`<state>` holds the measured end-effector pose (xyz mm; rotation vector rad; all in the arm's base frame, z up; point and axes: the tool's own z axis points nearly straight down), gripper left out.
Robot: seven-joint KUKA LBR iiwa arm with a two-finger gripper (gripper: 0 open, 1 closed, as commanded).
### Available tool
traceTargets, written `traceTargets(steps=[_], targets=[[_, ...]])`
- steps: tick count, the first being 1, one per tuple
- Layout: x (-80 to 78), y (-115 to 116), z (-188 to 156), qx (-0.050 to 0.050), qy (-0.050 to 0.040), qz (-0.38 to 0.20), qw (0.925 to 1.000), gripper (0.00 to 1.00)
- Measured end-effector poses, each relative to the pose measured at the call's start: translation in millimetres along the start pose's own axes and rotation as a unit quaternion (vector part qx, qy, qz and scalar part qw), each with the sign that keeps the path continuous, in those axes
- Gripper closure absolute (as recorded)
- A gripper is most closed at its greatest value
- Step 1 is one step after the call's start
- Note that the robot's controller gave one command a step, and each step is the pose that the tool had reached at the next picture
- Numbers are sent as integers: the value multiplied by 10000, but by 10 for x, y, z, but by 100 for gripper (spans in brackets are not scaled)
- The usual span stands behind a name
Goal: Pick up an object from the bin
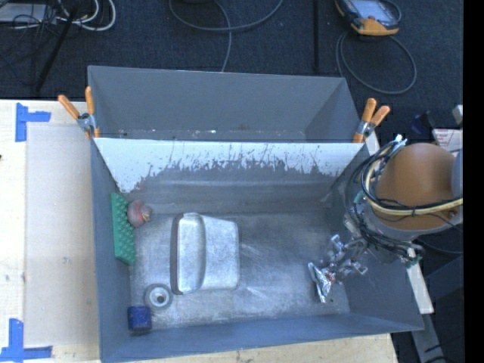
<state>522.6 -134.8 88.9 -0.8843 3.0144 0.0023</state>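
Observation:
My gripper (327, 275) hangs low over the bare floor at the right end of the bin, close to the right wall, with no loose thing under it. The nearest thing is a flat silver-grey metal piece (204, 252) with a raised rounded ridge, lying in the middle of the bin well to the gripper's left.
Along the left wall lies a green ridged strip (121, 229) with a small pink ball (138, 213) beside its upper end. A small grey ring (158, 296) and a blue block (139, 318) sit in the front left corner. The arm's brown cover hangs over the right rim.

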Motion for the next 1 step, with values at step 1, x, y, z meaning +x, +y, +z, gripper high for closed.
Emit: traceTargets(steps=[1], targets=[[-148, 61, -1791, 22, -17, -1309, 9914, 100]])
